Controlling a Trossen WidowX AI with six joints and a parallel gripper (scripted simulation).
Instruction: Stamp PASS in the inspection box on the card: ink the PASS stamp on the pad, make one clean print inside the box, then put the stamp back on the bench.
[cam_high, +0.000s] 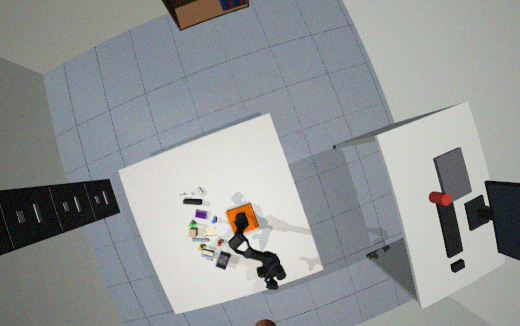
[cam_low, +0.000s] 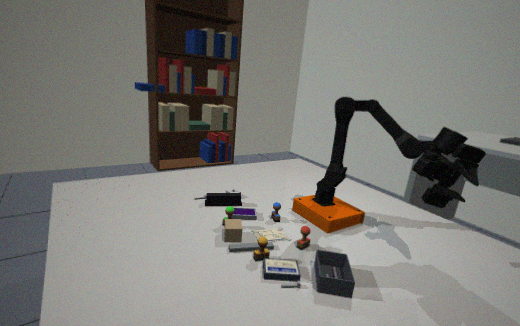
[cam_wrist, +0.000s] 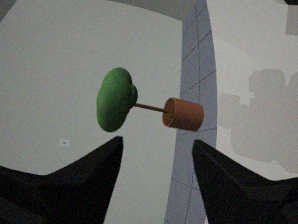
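Observation:
Four stamps stand on the white bench: green-knobbed (cam_high: 192, 224) (cam_low: 229, 210), blue-knobbed (cam_high: 214, 219) (cam_low: 276, 206), red-knobbed (cam_high: 220, 242) (cam_low: 305, 231) and yellow-knobbed (cam_high: 202, 247) (cam_low: 262, 242). Which one reads PASS cannot be told. A cream card (cam_high: 211, 231) (cam_low: 271, 234) lies among them; its print is too small to read. A purple pad (cam_high: 201, 214) (cam_low: 244, 213) lies behind the card. My gripper (cam_low: 470, 192) (cam_wrist: 158, 144) is partly open and empty, raised high to the right, far from the stamps and card.
A wooden block (cam_high: 193, 232) (cam_low: 233, 230) and a grey bar (cam_low: 250, 247) sit beside the card. A blue-labelled case (cam_high: 207, 254) (cam_low: 281, 269) and a dark walled tray (cam_low: 334, 286) are at the front. A black block (cam_high: 192, 201) (cam_low: 223, 199) lies behind. The wrist view shows a potted plant (cam_wrist: 184, 114).

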